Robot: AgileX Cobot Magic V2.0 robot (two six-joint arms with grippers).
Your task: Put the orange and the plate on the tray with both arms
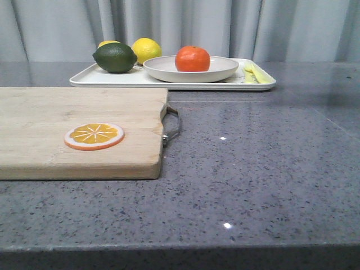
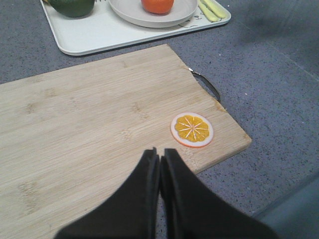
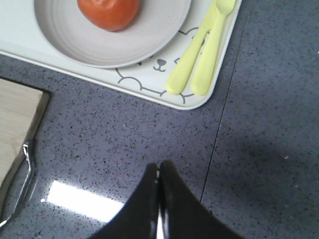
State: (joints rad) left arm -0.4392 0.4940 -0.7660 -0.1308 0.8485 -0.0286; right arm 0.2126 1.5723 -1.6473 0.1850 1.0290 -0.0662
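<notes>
Now, with orange [image 1: 192,58] sitting in plate [image 1: 191,68] on tray [image 1: 112,79] at the table's far side and left gripper [image 2: 159,162] and right gripper [image 3: 159,172] both pressed shut, empty: retreat slowly, clear of tray rim.

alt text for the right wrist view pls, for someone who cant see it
An orange sits in an off-white plate on a white tray, with two pale yellow utensils beside the plate. Below, the shut right gripper hangs over grey speckled counter, empty.
</notes>
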